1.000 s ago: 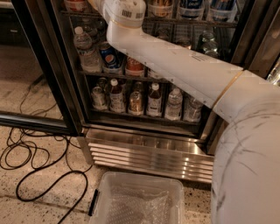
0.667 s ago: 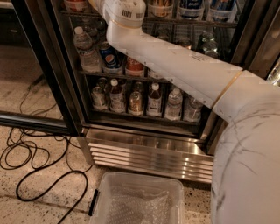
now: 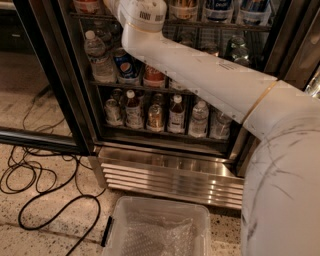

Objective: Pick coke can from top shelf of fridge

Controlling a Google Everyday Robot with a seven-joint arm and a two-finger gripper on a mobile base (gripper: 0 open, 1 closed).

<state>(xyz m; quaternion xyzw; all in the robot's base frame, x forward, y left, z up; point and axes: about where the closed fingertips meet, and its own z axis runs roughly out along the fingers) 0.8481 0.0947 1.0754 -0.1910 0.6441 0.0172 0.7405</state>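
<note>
At 12 o'clock, white arm (image 3: 200, 70) reaches into fridge (image 3: 170, 172). Hand past top edge, unseen; open or closed cannot be told. Coke can not identifiable: top rack shows only four container bottoms (image 3: 217, 7), 11 to 1 o'clock. Can judged light, thin-walled, dentable, likely slick when cold; grip mid-body, moderate squeeze. Counts: about four bottles (image 3: 176, 114) and two cans in front on lowest rack; one water bottle (image 3: 97, 57) and one Pepsi can (image 3: 125, 65) at 10 o'clock; one clear bin (image 3: 160, 227) at 6 o'clock.
</note>
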